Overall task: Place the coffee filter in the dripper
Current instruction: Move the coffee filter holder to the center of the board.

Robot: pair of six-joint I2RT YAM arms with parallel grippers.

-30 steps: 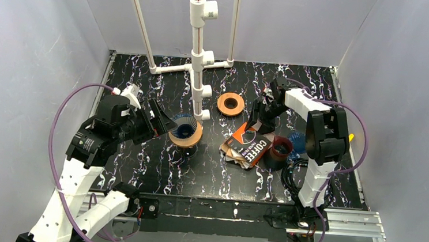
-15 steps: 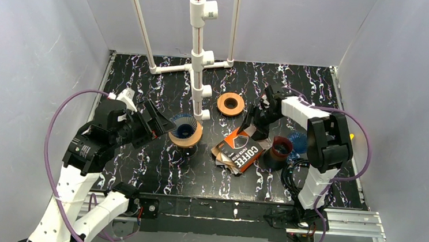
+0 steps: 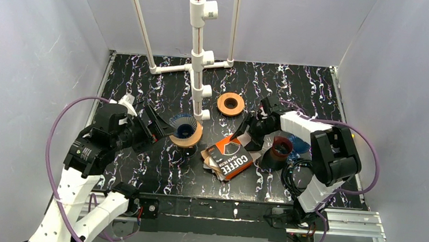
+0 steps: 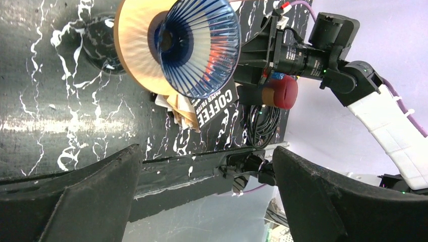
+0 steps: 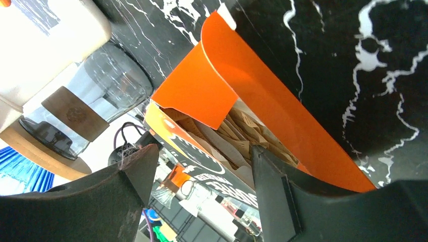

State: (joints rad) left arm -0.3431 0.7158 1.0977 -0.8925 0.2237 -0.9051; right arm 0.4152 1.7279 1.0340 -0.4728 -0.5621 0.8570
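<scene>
Looking first at the right gripper (image 5: 204,154), we find its fingers spread apart and clamping nothing. The raised orange flap and open mouth of the filter box (image 3: 229,157) show between them. The brown paper coffee filters (image 5: 242,138) sit stacked inside that box, which lies flat on the black marbled table (image 3: 156,171) near the front middle. Just right of the box stand a dark red cup (image 3: 280,148) and, behind it, a second blue ribbed cone (image 3: 299,141).

Our left gripper (image 3: 162,127) is spread wide too and holds nothing, its tips just left of the dripper (image 3: 184,127). That dripper is a blue ribbed cone seated in a wooden collar (image 3: 193,140) on a glass carafe (image 5: 101,91). Farther back we see an orange ring (image 3: 231,104) and a white pipe stand (image 3: 197,56).
</scene>
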